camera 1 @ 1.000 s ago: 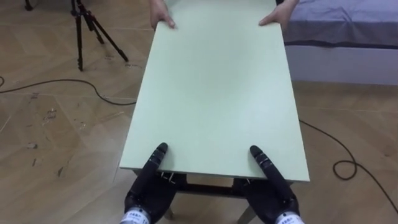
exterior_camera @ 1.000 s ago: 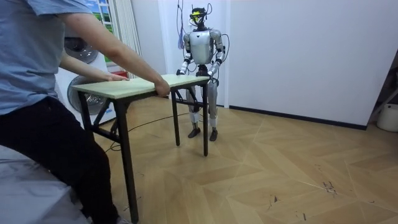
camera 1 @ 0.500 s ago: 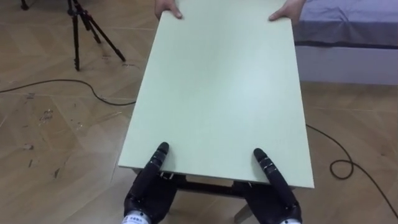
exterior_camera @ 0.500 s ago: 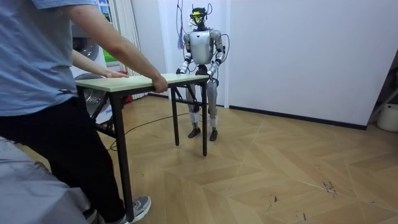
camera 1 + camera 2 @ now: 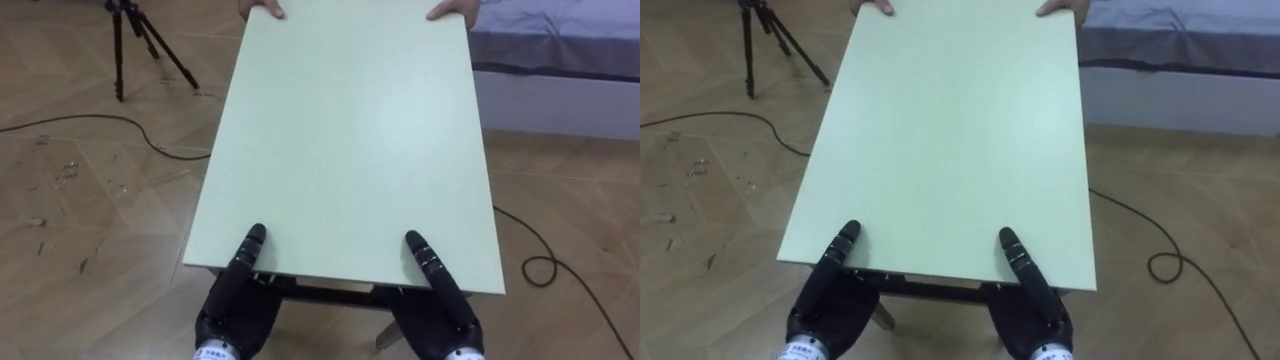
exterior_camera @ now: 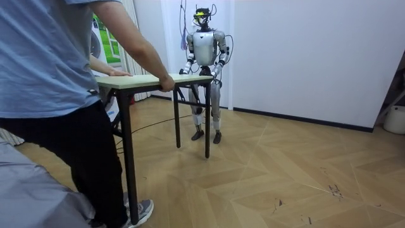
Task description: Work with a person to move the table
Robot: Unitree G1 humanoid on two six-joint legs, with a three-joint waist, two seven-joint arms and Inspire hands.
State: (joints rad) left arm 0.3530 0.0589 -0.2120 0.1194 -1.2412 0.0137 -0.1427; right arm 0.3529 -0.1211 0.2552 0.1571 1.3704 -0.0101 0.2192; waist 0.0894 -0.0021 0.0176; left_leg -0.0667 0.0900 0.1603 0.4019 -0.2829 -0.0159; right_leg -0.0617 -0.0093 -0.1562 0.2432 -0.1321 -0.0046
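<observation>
Left hand (image 5: 230, 305) and right hand (image 5: 445, 312) pinch the centre-frame tabletop's (image 5: 345, 140) bottom edge, thumbs on top; a sudden tug from the person (image 6: 50, 76) at top could slip that shallow hold.

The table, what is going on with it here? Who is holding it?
A robot and a person hold the table between them. The robot's left hand and right hand are at the near edge, and the person's hands hold the side edges. The table is level over a wooden floor, with a bed on the robot's right and a tripod on its left. Whether its legs are off the floor cannot be told.
</observation>
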